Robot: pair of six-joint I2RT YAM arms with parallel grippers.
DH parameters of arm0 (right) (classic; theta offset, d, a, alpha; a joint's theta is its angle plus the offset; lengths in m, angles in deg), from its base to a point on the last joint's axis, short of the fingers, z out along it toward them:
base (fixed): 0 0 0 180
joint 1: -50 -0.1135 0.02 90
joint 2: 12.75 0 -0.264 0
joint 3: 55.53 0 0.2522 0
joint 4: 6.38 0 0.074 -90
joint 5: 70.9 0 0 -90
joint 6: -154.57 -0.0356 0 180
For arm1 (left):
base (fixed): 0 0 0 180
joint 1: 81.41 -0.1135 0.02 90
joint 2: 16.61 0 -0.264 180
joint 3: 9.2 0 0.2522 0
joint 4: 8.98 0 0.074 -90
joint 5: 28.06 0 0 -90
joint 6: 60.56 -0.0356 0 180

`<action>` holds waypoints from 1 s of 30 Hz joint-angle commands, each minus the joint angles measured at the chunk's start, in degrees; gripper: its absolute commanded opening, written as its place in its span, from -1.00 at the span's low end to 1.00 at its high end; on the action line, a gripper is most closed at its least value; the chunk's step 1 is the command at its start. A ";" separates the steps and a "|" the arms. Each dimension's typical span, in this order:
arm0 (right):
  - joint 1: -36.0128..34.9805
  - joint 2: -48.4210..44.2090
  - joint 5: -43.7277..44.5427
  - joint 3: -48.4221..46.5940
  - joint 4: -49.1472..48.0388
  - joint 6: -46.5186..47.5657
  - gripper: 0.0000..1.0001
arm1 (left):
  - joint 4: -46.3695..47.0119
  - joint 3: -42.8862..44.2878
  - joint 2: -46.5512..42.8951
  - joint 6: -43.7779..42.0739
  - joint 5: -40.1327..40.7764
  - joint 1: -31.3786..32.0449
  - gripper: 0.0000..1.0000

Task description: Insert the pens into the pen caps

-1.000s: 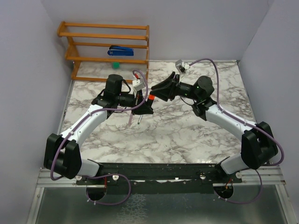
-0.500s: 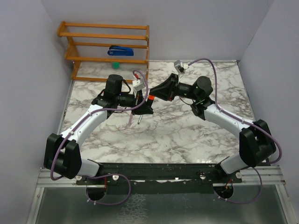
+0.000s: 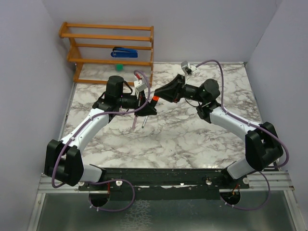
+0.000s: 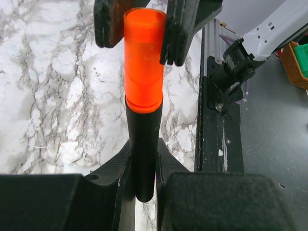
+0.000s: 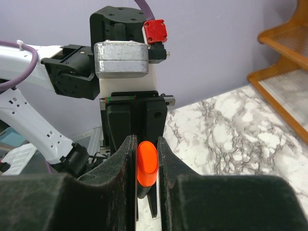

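L tool (image 4: 143, 166) clamps black marker (image 4: 143, 126) barrel; R tool (image 4: 141, 45) pinches orange cap (image 4: 143, 82). Both prob. light, stiff, slick plastic, so grip mid-body.

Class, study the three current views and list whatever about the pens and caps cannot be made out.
- Tip of the black marker: left wrist view, covered by the orange cap.
- The pink pen and silver pen: top view, upper ends behind the left gripper; too small to tell whether capped.
- Remaining caps: none shows in any view.
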 commanded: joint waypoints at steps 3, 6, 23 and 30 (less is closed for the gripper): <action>-0.29 2.00 -4.99 4.69 -2.09 -2.27 -0.99 | 18.85 1.23 -2.78 8.48 0.91 -2.43 -1.00; -0.56 3.06 -5.90 4.40 -4.49 -4.03 -0.99 | 20.37 1.82 -1.56 9.83 0.00 -2.43 -1.00; -5.23 10.67 -4.64 5.05 -19.80 -13.41 -0.99 | 22.62 2.36 -0.74 11.28 -0.66 -2.46 -1.00; -6.69 12.01 -7.21 4.66 -16.70 -11.62 -0.99 | 22.97 2.37 -1.10 11.48 -0.61 -2.51 -1.00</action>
